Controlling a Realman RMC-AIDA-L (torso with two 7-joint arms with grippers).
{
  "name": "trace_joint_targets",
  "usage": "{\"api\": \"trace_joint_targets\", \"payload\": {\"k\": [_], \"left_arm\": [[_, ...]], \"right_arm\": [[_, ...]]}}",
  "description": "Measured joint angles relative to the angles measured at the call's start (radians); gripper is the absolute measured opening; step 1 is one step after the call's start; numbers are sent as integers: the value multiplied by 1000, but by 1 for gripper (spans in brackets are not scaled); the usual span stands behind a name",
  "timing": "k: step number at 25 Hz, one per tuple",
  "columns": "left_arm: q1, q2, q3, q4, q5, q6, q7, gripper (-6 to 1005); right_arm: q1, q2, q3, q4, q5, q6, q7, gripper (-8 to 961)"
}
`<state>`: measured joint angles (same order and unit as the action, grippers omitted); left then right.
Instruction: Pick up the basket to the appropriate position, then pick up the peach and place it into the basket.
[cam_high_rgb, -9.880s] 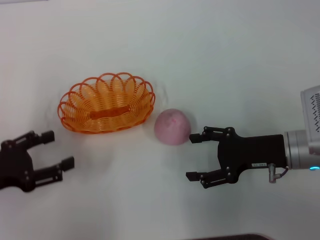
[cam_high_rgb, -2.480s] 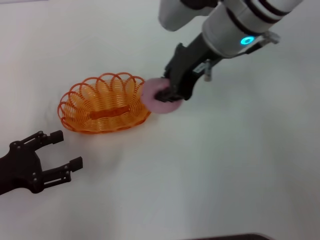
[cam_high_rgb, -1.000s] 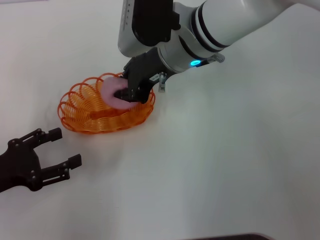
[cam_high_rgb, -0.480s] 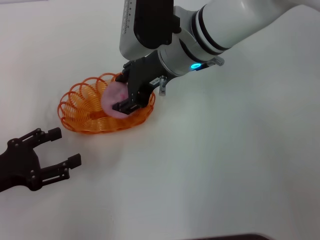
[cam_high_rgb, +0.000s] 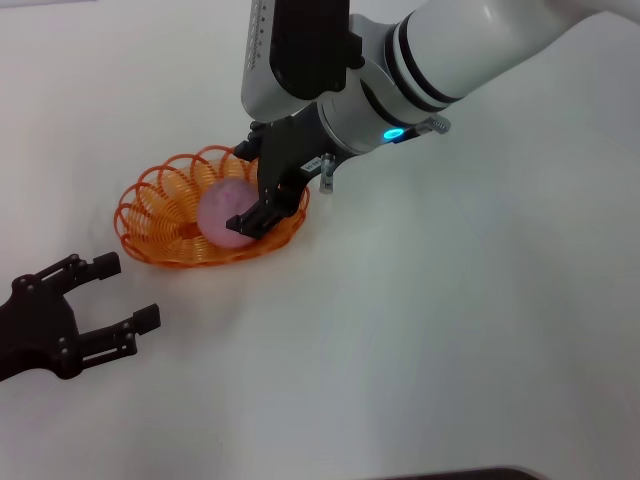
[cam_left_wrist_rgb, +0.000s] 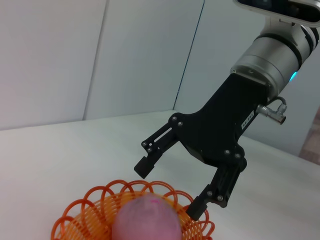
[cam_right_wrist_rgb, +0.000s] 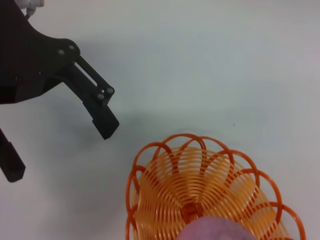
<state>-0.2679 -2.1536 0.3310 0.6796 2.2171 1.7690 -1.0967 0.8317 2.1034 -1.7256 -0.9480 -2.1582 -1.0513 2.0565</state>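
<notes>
The orange wire basket (cam_high_rgb: 140, 212) stands on the white table, left of centre. The pale pink peach (cam_high_rgb: 222, 212) lies inside it, toward its right half. My right gripper (cam_high_rgb: 248, 188) hangs just above the peach and the basket's right end, open and empty. The left wrist view shows the open right gripper (cam_left_wrist_rgb: 170, 189) above the peach (cam_left_wrist_rgb: 145, 222) and the basket (cam_left_wrist_rgb: 100, 193). My left gripper (cam_high_rgb: 125, 291) is open and empty above the table in front of the basket, apart from it. The right wrist view shows the basket (cam_right_wrist_rgb: 150, 150), the peach's top (cam_right_wrist_rgb: 215, 229) and the left gripper (cam_right_wrist_rgb: 59, 147).
The white table (cam_high_rgb: 450, 330) spreads to the right and front of the basket. My right arm's large white body (cam_high_rgb: 420, 60) reaches in from the upper right above the table. A pale wall (cam_left_wrist_rgb: 75, 60) stands behind the table.
My right gripper has opened and let go of the peach, which has settled lower inside the basket. The left arm has hardly moved.
</notes>
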Motion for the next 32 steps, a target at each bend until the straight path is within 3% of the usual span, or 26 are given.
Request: {"api": "trace_joint_targets", "payload": {"k": [10, 20, 27, 32], "left_arm": [[-1, 0, 0, 0, -1, 0, 0, 873], [-12, 2, 0, -3, -1, 0, 0, 873], [-11, 2, -26, -1, 0, 10, 0, 873], [-11, 6, -41, 0, 0, 31, 0, 872]], "right_arm": [[-41, -6, 10, -50, 37, -4, -14, 927], [-301, -16, 133, -254, 152, -55, -154, 921], [-456, -15, 329, -275, 292, -194, -317, 920], [-517, -13, 437, -253, 342, -270, -392, 919]]}}
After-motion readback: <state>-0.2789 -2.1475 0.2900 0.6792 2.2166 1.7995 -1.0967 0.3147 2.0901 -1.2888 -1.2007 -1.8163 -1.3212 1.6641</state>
